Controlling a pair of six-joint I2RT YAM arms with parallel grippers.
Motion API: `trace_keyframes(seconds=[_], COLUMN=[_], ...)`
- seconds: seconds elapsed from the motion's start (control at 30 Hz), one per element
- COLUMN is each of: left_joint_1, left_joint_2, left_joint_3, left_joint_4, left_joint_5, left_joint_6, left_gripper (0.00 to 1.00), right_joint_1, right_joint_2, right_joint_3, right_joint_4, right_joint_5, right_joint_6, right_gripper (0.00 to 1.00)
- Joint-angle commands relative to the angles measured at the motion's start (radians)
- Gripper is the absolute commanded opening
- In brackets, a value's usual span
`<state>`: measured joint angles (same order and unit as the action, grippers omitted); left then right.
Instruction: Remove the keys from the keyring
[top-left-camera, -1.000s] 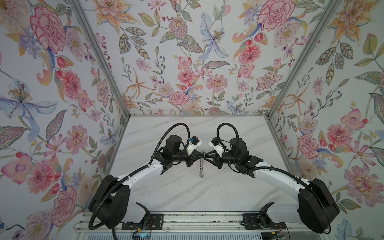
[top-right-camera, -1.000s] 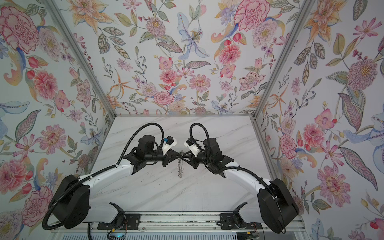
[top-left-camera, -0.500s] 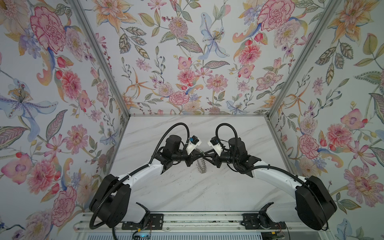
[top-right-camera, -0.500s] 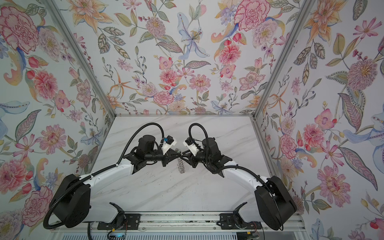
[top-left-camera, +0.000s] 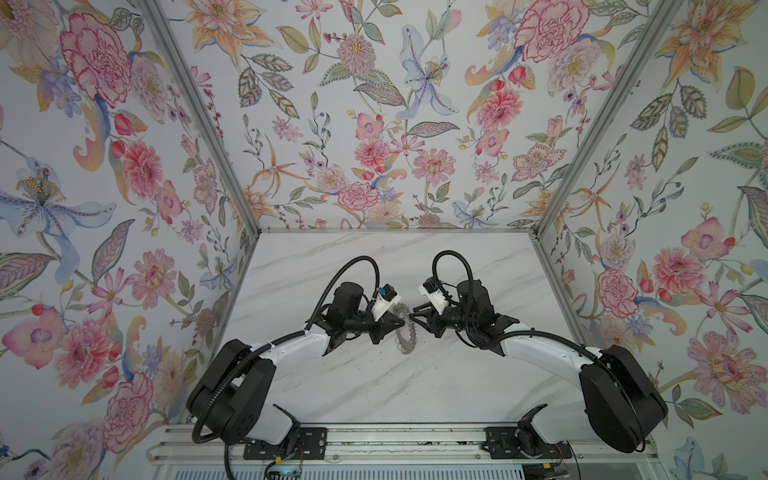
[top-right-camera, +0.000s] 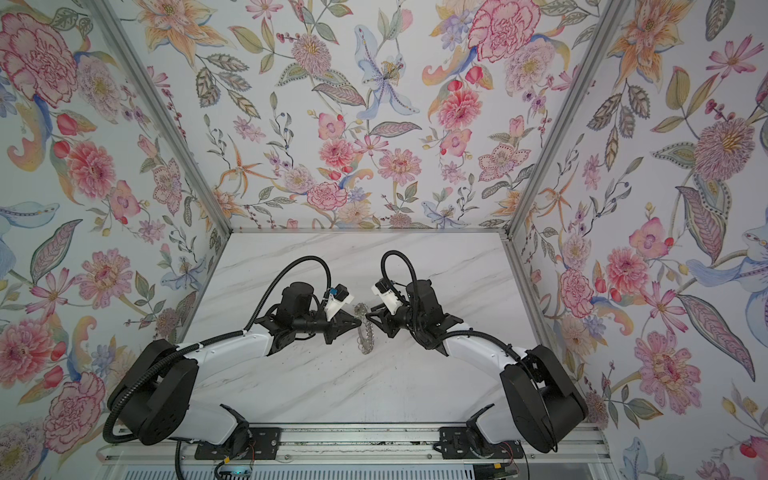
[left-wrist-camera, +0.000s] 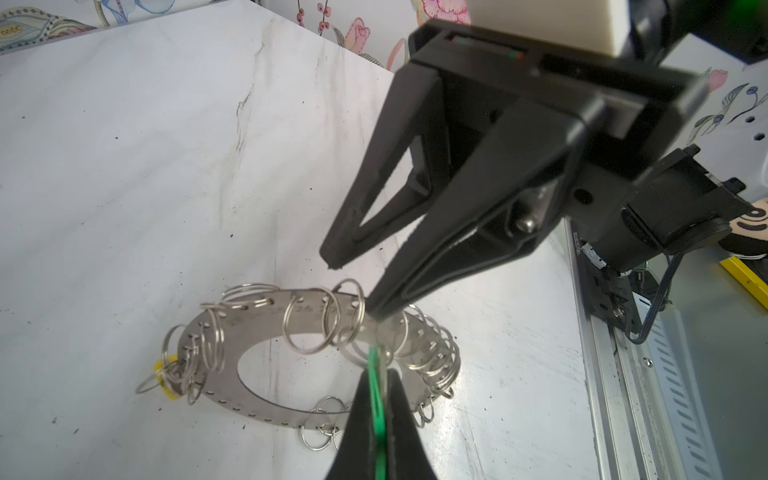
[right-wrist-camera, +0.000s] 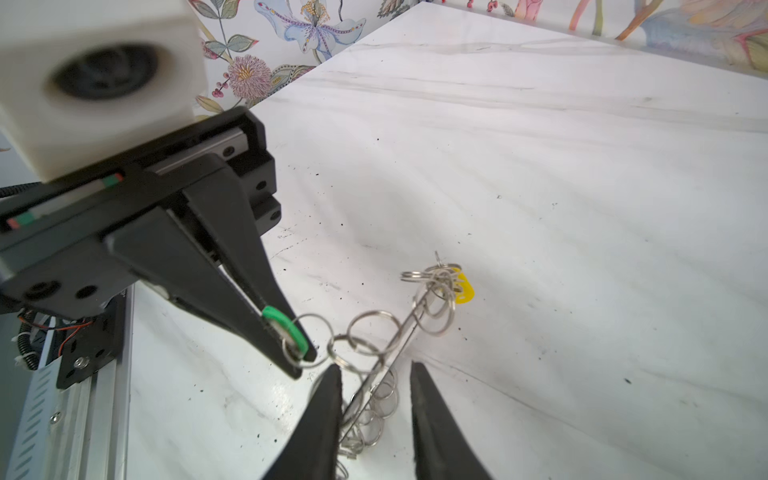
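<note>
Across the white marble tabletop (top-left-camera: 374, 395), open surface surrounds the flat grey metal keyring (left-wrist-camera: 249, 318), a loop-fringed disc tilted mid-table, well clear of the floral walls (top-left-camera: 124, 166). The left gripper (right-wrist-camera: 305, 363) clenches its green-tagged silvery key (right-wrist-camera: 286, 328); the right gripper (left-wrist-camera: 352, 284) stands parted astride its rim, opposite the yellow-tagged key (right-wrist-camera: 463, 289).

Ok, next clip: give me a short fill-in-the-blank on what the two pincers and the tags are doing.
1. The left pincer is ____ on the green tag.
2. The right pincer is ____, its fingers either side of the key ring.
3. The yellow tag sits at the key ring's rim, touched by ____ pincer.

Missing words: shut; open; neither.
</note>
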<state>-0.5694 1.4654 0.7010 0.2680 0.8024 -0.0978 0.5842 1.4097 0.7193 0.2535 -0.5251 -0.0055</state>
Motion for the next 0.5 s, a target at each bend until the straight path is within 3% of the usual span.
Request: trace_keyframes(seconds=[0.0, 0.47], left_joint_1=[0.008, 0.017], left_joint_2=[-0.035, -0.087], left_joint_3=[-0.033, -0.055], left_joint_4=[0.028, 0.007], left_joint_5=[0.021, -0.018], left_joint_6=[-0.014, 0.003], left_gripper=[0.0, 0.0], right_joint_1=[-0.01, -0.006], right_joint_2=[0.015, 0.072], right_joint_3=[-0.003, 0.068], right_joint_4=[0.033, -0.015], right_joint_5=[0.001, -0.091], right_joint_6=[0.013, -0.022], right_gripper=[0.29, 0.35])
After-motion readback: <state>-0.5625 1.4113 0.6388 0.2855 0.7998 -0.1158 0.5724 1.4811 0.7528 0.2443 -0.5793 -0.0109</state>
